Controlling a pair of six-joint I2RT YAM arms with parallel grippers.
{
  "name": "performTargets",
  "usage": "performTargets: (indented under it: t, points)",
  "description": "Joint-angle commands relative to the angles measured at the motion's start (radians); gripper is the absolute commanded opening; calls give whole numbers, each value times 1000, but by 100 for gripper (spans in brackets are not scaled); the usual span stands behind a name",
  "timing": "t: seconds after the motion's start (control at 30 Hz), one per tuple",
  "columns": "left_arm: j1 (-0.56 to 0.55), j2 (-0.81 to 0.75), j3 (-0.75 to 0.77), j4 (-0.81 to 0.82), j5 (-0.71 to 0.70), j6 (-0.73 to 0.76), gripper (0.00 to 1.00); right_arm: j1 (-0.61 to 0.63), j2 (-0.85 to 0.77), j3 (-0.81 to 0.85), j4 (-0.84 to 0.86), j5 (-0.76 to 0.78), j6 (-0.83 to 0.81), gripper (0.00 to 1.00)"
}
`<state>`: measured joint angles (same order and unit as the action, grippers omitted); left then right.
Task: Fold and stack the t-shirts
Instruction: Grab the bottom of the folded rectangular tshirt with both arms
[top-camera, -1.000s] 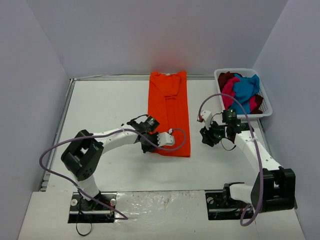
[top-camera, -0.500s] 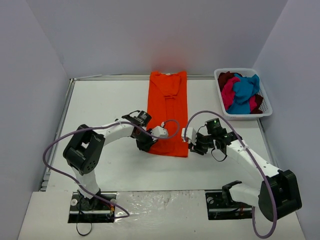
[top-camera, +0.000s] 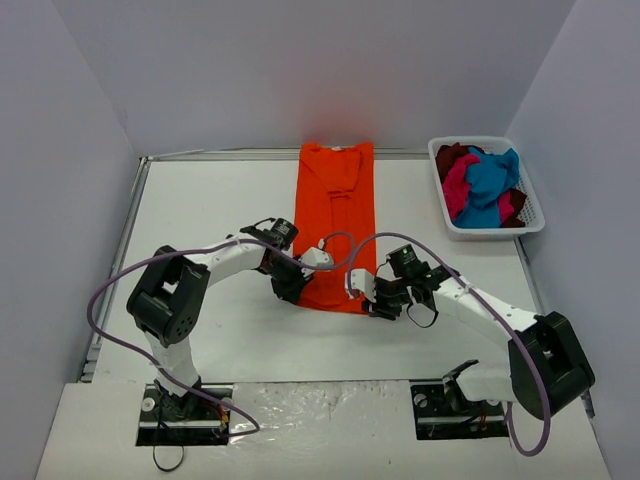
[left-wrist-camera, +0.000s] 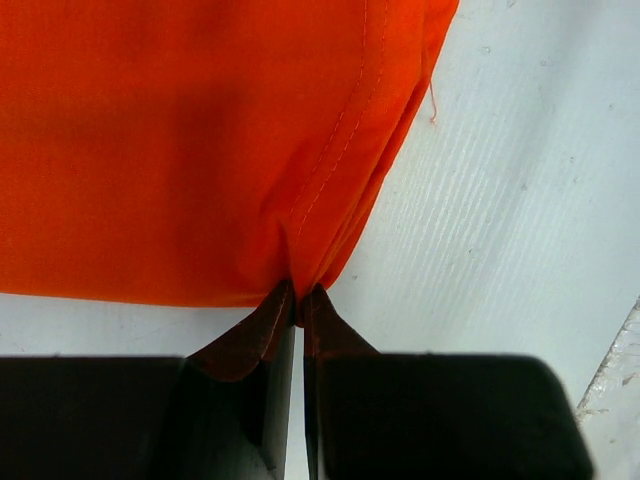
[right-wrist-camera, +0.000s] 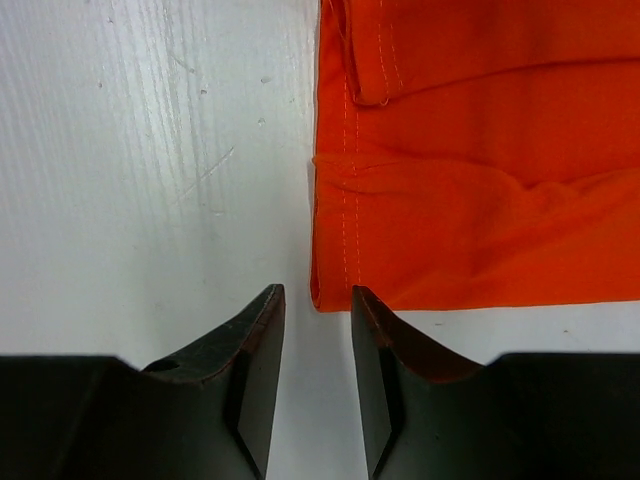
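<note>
Work surface: white table (top-camera: 220, 210), both arms reaching in over it from the near edge.

Item under handling: the orange t-shirt (top-camera: 337, 215) lies flat at the middle of the table, folded lengthwise into a long narrow strip. The strip runs from the far edge of the table toward the near side, collar end far. Stitched hems and a folded-over layer show along its near end in the right wrist view.

Left gripper (top-camera: 293, 292): positioned at the near left corner of the strip. The left wrist view shows its two dark fingertips (left-wrist-camera: 262, 330) pressed together with a pinch of orange hem caught between them; the cloth puckers into creases at the point of contact. Condition: clamped on the shirt corner.

Right gripper (top-camera: 365, 297): positioned at the near right corner of the strip, low over the table. The right wrist view shows its fingers (right-wrist-camera: 262, 345) standing apart with a clear gap, and the shirt corner sits at the mouth of that gap. No cloth is pinched. Condition: jaws parted, holding nothing.

Remaining stock: a white basket (top-camera: 495, 232) sits at the far right of the table, well apart from the strip. It holds a loose heap of shirts: a teal-blue t-shirt (top-camera: 490, 180) on top, a magenta t-shirt (top-camera: 458, 180) to its left, and a dark red t-shirt (top-camera: 452, 157) at the far left corner.
</note>
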<state>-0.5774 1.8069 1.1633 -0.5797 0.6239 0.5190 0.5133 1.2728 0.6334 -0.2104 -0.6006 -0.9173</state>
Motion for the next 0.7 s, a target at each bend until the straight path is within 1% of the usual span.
performTargets:
  t: [0.0, 0.37, 0.67]
  points:
    - [11, -4, 24, -29, 39, -1, 2, 14, 25, -9, 8, 30, -5, 30]
    - [22, 6, 22, -29, 46, -2, 2, 45, 102, -3, 20, 61, -11, 31]
    - [33, 11, 27, -37, 68, -2, 2, 74, 161, -3, 37, 130, 1, 31]
